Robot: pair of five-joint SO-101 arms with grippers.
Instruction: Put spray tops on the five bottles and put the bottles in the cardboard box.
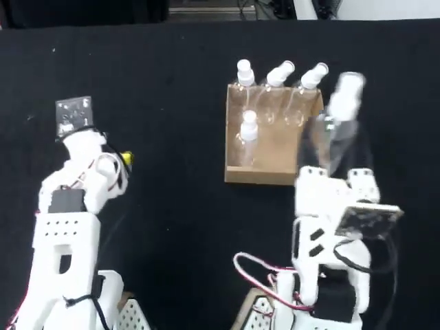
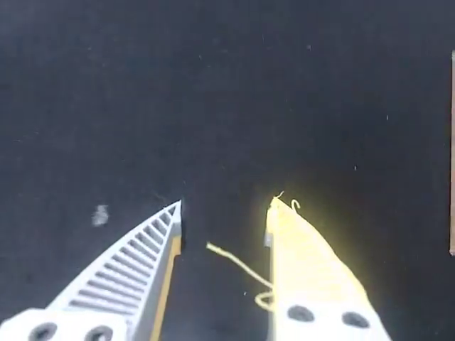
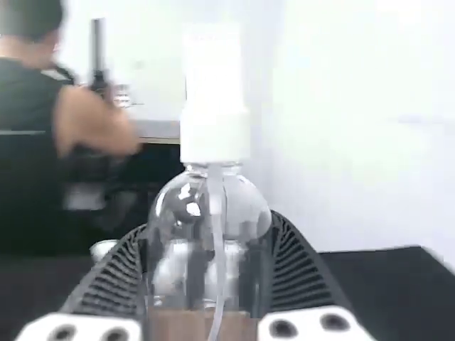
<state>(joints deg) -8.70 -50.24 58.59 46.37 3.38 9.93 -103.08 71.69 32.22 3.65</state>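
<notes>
Right gripper point(image 3: 210, 238) around upright bottle point(image 3: 206, 206), top point(image 3: 213, 106) up

This looks like a robotics lab bench. A table point(image 1: 172, 69) draped in black cloth carries a white printed left arm point(image 1: 65, 220) and right arm point(image 1: 323, 227) along the high view's lower edge, with loose wires point(image 1: 258, 265) between their bases. Cables point(image 1: 275, 8) lie past the top edge, and a plain white wall point(image 3: 355, 106) stands behind.

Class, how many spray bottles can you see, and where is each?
5. Three bottles lean against the cardboard box's far wall, a fourth bottle stands by its left wall, and the right gripper holds the fifth bottle.
</notes>
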